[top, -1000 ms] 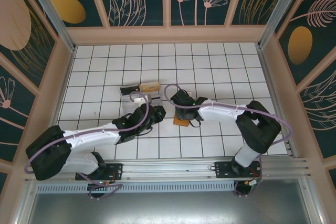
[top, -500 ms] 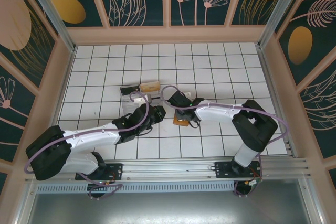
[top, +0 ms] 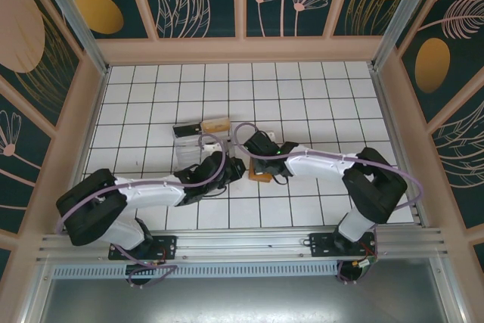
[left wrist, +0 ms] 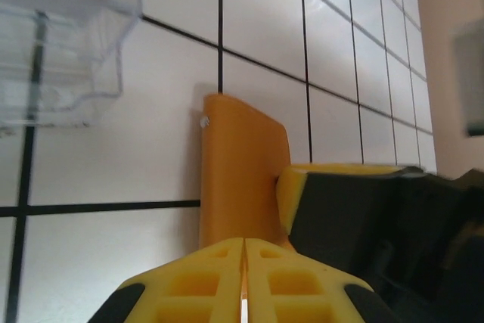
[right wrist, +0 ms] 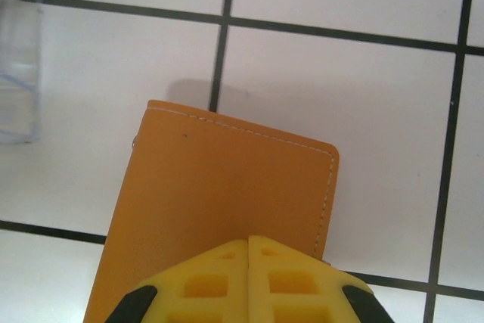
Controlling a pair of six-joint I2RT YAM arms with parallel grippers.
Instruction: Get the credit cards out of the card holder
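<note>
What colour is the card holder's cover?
The card holder is orange-brown with pale edge stitching; the right wrist view shows it best.

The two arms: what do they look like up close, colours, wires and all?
The left arm and right arm have smooth white shells with chunky black joints, and a lilac cable loops along each. The left gripper and right gripper end in yellow fingers moulded with square pockets, on black mounts.

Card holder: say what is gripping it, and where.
The card holder appears pinched once: the right gripper is shut on one edge, the left gripper is not on it.
</note>
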